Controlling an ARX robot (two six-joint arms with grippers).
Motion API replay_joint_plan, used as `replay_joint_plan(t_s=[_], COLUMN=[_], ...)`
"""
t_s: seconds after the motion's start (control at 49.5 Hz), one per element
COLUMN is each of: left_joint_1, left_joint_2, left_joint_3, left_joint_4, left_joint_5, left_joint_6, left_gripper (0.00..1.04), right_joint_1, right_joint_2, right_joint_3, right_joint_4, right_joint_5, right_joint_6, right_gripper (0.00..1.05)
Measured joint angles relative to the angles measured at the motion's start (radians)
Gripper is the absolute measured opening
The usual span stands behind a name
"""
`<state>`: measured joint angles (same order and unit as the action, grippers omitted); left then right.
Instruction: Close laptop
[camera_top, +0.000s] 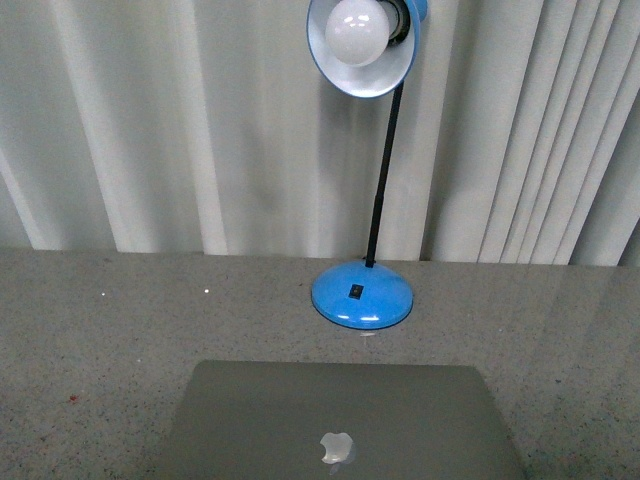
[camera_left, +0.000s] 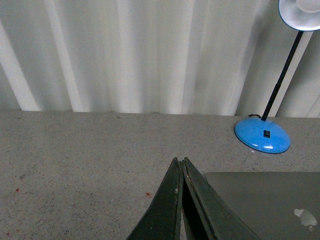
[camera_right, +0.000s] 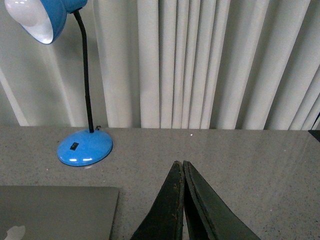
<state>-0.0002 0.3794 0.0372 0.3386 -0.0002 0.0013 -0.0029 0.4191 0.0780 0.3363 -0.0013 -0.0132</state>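
1. The laptop lies flat on the grey speckled bench, at the near edge of the front view and about in the middle from left to right.
2. Its lid is down: only the plain grey top shows, with the shiny apple logo facing up. No screen or keys can be seen.
3. A blue lamp stands on the bench just beyond the far edge of the laptop, a little right of its centre, with a small gap between the two.
4. The lamp's round blue base carries a small black switch. A thin black neck rises from it to a blue shade with a white bulb inside, tilted towards the near side.
5. Pale pleated curtains hang behind the far edge of the bench.
6. Neither arm shows in the front view.
7. In the left wrist view the left tool is clenched, its two dark fingers meeting at the tips with nothing between them. It hovers over bare bench just left of the laptop, apart from it as far as can be told.
8. In the right wrist view the right tool is likewise clenched on nothing, fingertips together. It is over bare bench to the right of the laptop, clearly apart from it.
9. The lamp appears in both wrist views, on the far side of the laptop.
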Motion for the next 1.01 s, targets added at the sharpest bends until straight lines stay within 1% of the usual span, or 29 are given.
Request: replay_joint_plan(t_s=[0.101, 0.263, 0.323, 0.545, 0.626, 0.687, 0.747, 0.768, 1.01], left_joint_1=[0.0, 0.0, 0.0, 0.0, 0.0, 0.0, 0.0, 0.0, 0.0], left_joint_2=[-0.05, -0.125, -0.151, -0.205, -0.335, -0.368, -0.375, -0.375, -0.377], left_joint_3=[-0.01, -0.01, -0.01, -0.01, -0.009, -0.01, -0.01, -0.01, -0.01], left_joint_4=[-0.004, -0.081, -0.105, -0.16, -0.325, -0.333, -0.335, -0.336, -0.338], left_joint_5=[0.0, 0.0, 0.0, 0.0, 0.0, 0.0, 0.0, -0.001, 0.0], left_joint_6=[-0.002, -0.002, -0.002, -0.002, -0.002, -0.002, -0.002, -0.002, -0.002], left_gripper=[0.04, 0.04, 0.04, 0.04, 0.04, 0.04, 0.04, 0.04, 0.04], right_joint_1=[0.0, 0.0, 0.0, 0.0, 0.0, 0.0, 0.0, 0.0, 0.0], right_joint_2=[-0.06, -0.127, -0.152, -0.216, -0.238, -0.269, -0.362, -0.391, -0.414], right_joint_3=[-0.023, -0.042, -0.072, -0.072, -0.072, -0.072, -0.072, -0.072, -0.072], right_joint_4=[-0.035, -0.083, -0.07, -0.128, -0.152, -0.186, -0.313, -0.328, -0.335], right_joint_5=[0.0, 0.0, 0.0, 0.0, 0.0, 0.0, -0.003, -0.001, 0.0], right_joint_6=[0.0, 0.001, 0.001, 0.002, 0.002, 0.002, 0.002, 0.002, 0.002], right_gripper=[0.03, 0.03, 0.03, 0.03, 0.03, 0.03, 0.03, 0.03, 0.03])
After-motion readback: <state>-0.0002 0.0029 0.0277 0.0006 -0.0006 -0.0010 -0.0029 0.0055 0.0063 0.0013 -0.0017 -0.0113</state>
